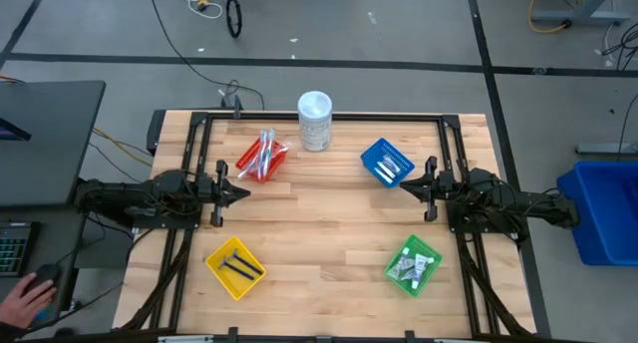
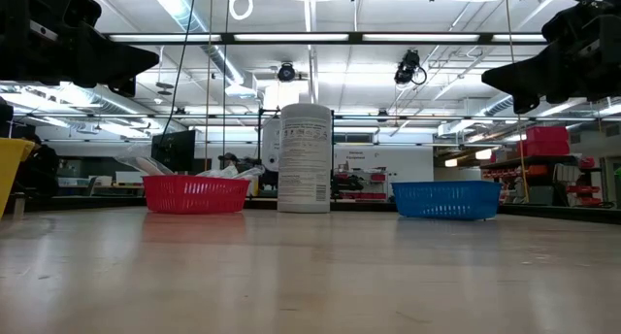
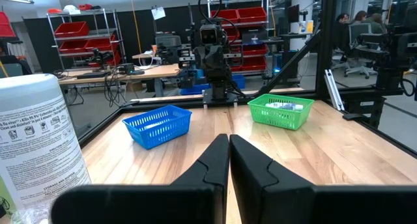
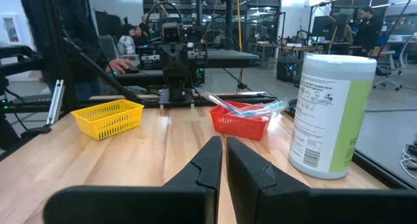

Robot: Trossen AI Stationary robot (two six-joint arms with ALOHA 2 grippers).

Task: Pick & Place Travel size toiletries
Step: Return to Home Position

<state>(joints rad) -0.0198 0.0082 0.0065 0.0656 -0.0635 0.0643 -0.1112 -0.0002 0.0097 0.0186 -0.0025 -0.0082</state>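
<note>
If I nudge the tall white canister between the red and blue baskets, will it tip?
The white canister stands upright and tall for its base, so a high push probably tips it. Being round, it would likely roll afterwards.

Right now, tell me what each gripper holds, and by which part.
Nothing is held. The left gripper and the right gripper are both shut with nothing between their fingers, raised at the left and right sides of the table.

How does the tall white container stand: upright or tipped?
Upright. The white container stands on its base between the red basket and the blue basket; the high view shows its round top.
</note>
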